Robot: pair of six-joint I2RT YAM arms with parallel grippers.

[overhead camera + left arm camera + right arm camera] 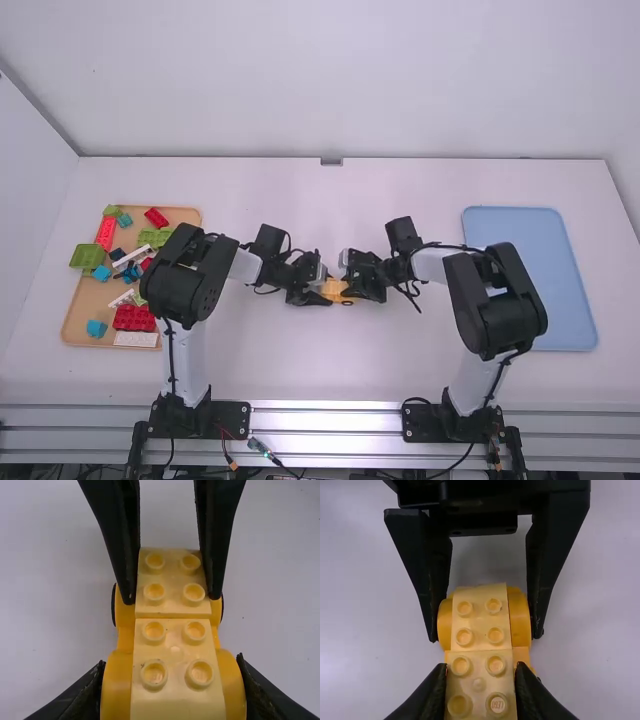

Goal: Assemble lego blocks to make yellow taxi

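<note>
Taxi assembly, near the middle of the white table (pixel 330 210). The left gripper (pixel 485 636) grasps the rounded sides of the orange taxi base (pixel 521 622); the right gripper (pixel 171 597) clasps one pale yellow block (pixel 480 682) above it, end to end with a second pale yellow brick (pixel 175 652).

Likely faults: if the two arms part out of step, the clasped block may be pulled off its studs. Pressing off-centre could tilt it and leave a gap; whether it is fully seated is hard to judge between the fingers. A weak hold by the left gripper could let the base roll on its wheels (pixel 347 303) or twist under pressure.

Surroundings: along the table's left edge, a tan tray (pixel 90 303) of red, green, blue and white blocks; along its right edge, a blue tray (pixel 500 225); behind the far edge, a pale wall (pixel 350 85).
</note>
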